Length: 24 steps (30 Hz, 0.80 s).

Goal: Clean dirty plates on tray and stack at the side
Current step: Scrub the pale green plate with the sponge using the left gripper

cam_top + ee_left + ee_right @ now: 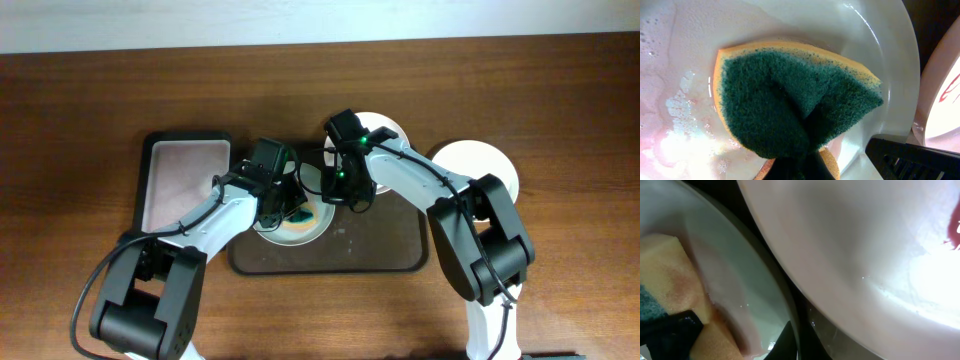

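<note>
A pale green plate (300, 222) lies at the left of the dark brown tray (380, 255), wet and foamy with a pink film (670, 125). My left gripper (283, 203) is shut on a yellow-and-green sponge (790, 100) that presses on this plate. My right gripper (340, 192) is shut on the plate's right rim, with one dark finger (785, 341) over the edge (765, 280). Right beside it a white plate (850, 245) with a red smear (955, 230) lies at the tray's back, partly under the right arm (388, 132).
A second white plate (482, 168) rests on the wooden table right of the tray. A smaller black-rimmed pinkish tray (185, 180) stands to the left. The left arm crosses over the tray's left half, the right arm over its back right part. The tray's front right part is bare.
</note>
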{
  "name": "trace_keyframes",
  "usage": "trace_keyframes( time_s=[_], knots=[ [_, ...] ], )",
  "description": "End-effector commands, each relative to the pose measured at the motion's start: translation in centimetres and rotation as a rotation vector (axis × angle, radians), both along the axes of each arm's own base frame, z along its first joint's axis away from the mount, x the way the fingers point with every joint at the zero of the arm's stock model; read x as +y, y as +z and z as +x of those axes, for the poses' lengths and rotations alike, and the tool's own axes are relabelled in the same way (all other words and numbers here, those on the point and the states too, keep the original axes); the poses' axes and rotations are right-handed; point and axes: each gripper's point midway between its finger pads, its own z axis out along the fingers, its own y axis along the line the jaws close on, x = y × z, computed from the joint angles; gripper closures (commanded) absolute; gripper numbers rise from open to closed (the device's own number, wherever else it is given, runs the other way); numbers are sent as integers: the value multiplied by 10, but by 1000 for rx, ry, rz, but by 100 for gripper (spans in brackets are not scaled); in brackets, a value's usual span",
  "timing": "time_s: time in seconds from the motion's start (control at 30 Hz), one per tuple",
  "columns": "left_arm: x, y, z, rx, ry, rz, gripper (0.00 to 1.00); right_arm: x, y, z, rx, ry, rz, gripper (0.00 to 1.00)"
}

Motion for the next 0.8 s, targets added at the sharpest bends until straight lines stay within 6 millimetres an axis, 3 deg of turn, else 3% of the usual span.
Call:
trace_keyframes(
  time_s=[0.0,0.37,0.5,0.67,0.73,0.77],
  knots=[
    [12,-18,-11,40,17,101,100,0,-13,-13,39,9,-34,96],
    [77,-22,-17,28,104,451,100,-2,-14,-16,51,9,-41,96],
    [81,-16,-18,20,87,476,100,-5,-14,-17,61,6,-48,96],
    [84,17,-13,-59,63,483,100,-6,-14,-19,69,6,-55,96],
    [81,38,-10,-117,10,474,100,-6,-14,-19,67,6,-54,82],
    [82,46,-10,-136,-10,476,100,-6,-14,-18,65,6,-53,79]
  ],
)
